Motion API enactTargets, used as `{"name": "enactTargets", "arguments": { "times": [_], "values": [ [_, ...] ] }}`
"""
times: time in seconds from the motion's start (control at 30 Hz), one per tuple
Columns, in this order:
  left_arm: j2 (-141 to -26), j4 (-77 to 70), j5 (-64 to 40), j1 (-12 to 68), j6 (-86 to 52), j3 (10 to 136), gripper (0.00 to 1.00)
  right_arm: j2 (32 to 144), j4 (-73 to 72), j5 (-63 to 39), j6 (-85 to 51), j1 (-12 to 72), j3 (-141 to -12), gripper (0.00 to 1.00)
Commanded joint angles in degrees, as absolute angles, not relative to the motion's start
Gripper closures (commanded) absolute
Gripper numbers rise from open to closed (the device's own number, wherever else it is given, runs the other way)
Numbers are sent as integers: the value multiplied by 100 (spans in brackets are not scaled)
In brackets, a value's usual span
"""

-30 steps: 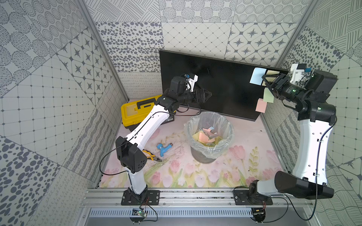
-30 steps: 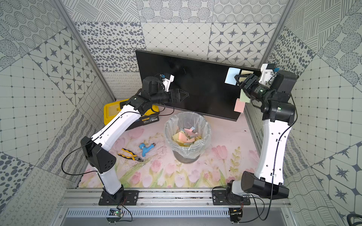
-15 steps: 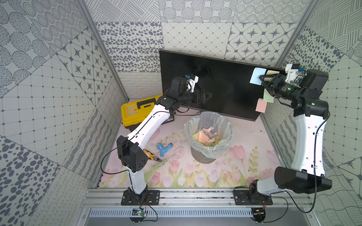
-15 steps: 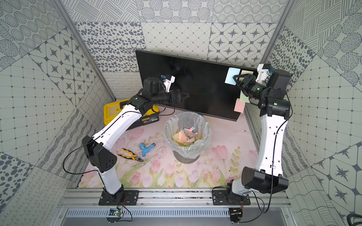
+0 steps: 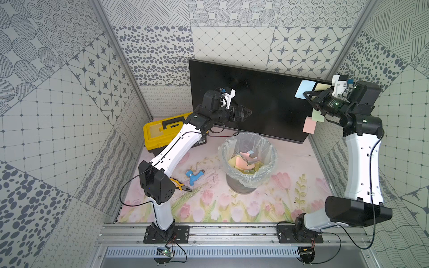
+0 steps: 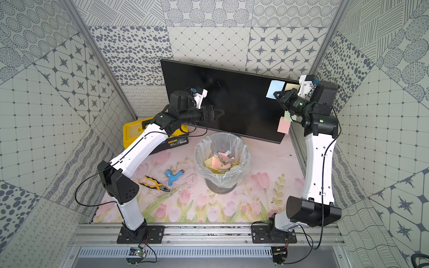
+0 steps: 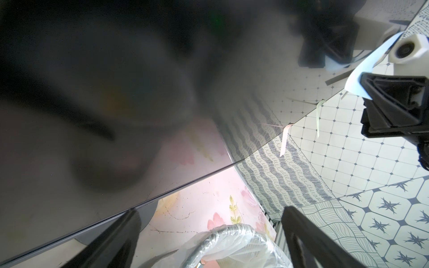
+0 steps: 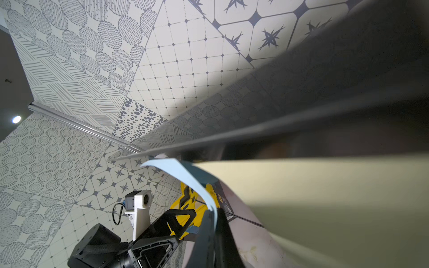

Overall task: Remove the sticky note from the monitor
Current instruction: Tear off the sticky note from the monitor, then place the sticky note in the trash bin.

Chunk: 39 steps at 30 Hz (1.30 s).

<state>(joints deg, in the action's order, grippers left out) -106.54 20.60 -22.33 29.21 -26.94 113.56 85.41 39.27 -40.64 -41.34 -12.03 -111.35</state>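
one blue note [image 5: 303,87] corner inside right gripper [image 8: 212,213]

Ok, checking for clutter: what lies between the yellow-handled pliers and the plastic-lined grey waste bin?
A small blue plastic fitting lies there, nearer the yellow-handled pliers than the plastic-lined grey waste bin; both top views show it.

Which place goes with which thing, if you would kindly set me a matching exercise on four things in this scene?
Things:
1. blue sticky note
2. pink sticky note
3. yellow toolbox
4. pliers

Places:
A. lying on the flowered mat beside the blue fitting
B. pinched in the right gripper at the monitor's upper corner
C. low on the monitor's edge, on the right arm's side
D. behind the left arm, at the monitor's other end

Pairs: 1-B, 2-C, 3-D, 4-A
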Motion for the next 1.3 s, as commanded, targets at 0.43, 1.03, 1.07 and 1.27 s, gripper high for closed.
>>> {"name": "enactTargets", "arguments": {
  "times": [0.43, 1.03, 1.07, 1.27],
  "values": [
    [-10816, 2076, -2490, 2839, -2659, 11635, 1, 7604, 3718, -3907, -3919, -884, -10370, 100],
    [-9036, 1756, -2183, 1979, -3350, 9059, 1, 7174, 5289, -2517, -1745, 1589, -9833, 100],
    [-8902, 1682, -2138, 1859, -3560, 8818, 0, 7245, 5435, -2361, -1665, 1832, -9835, 100],
    [-8352, 1879, -1761, 1484, -3731, 8147, 1, 7762, 6352, -1416, -1141, 3084, -9908, 100]
  ]
}}
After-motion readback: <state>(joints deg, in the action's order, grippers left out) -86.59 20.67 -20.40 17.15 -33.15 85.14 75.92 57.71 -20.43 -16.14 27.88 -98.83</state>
